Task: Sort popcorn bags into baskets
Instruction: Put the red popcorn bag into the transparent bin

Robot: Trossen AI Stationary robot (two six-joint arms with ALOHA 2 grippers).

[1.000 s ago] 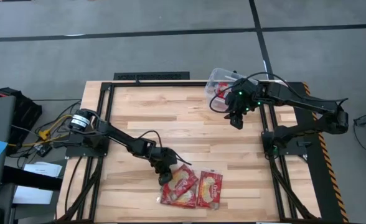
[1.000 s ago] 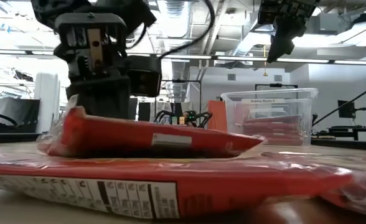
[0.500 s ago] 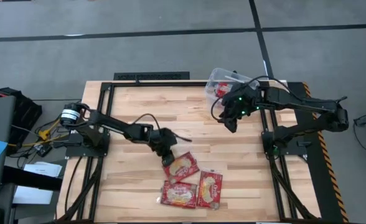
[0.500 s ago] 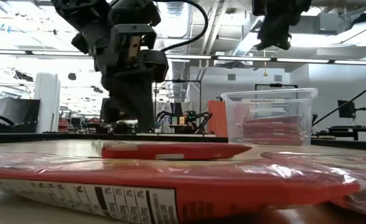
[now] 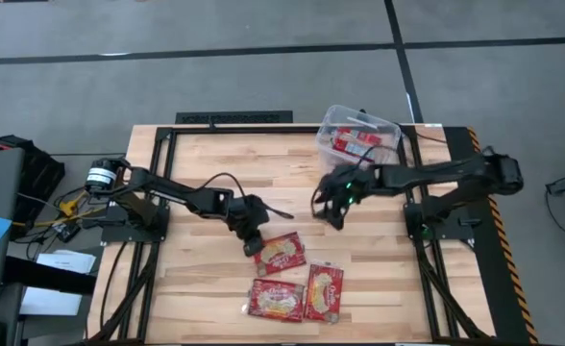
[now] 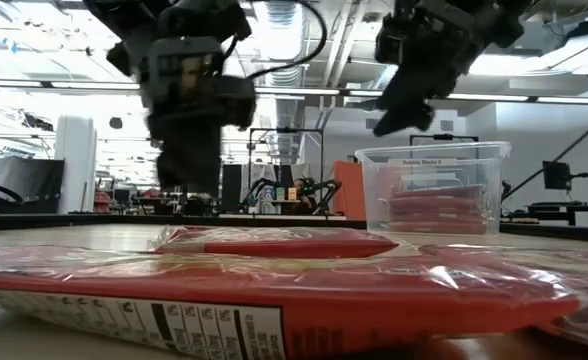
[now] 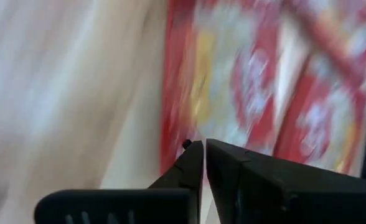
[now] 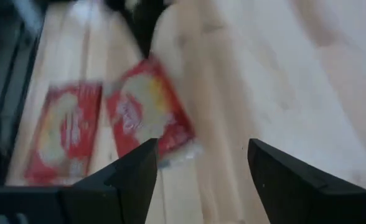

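Note:
Three red popcorn bags lie flat on the wood table: one (image 5: 281, 253) apart toward the far side, two (image 5: 276, 298) (image 5: 324, 291) side by side near the near edge. The clear tub (image 5: 359, 139) stands at the far right with more red packets inside. My left gripper (image 5: 252, 240) is shut, its tips at the left edge of the far bag (image 7: 251, 87). My right gripper (image 5: 329, 207) is open and hovers over bare wood, right of and beyond that bag (image 8: 149, 115). In the low view the left gripper (image 6: 189, 190) stands behind the flat bag (image 6: 274, 241). My left gripper has its shut fingertips (image 7: 195, 146) right at the red edge (image 7: 170, 124) of the far bag, coming slanting from above and the table's left. Whether they touch it I cannot tell. The bag lies flat on the table.
A black frame rail runs along the table's left, far and right sides (image 5: 167, 144). Bare wood lies between the bags and the tub (image 5: 292, 183). Cables and boxes sit off the table's left (image 5: 33, 192).
My left gripper carried one bag, its end raised, off the pile toward the far edge; the bag now lies flat and apart, with the gripper drawn back to its left edge. My right gripper moved from beside the tub toward the table's left and near side, lower.

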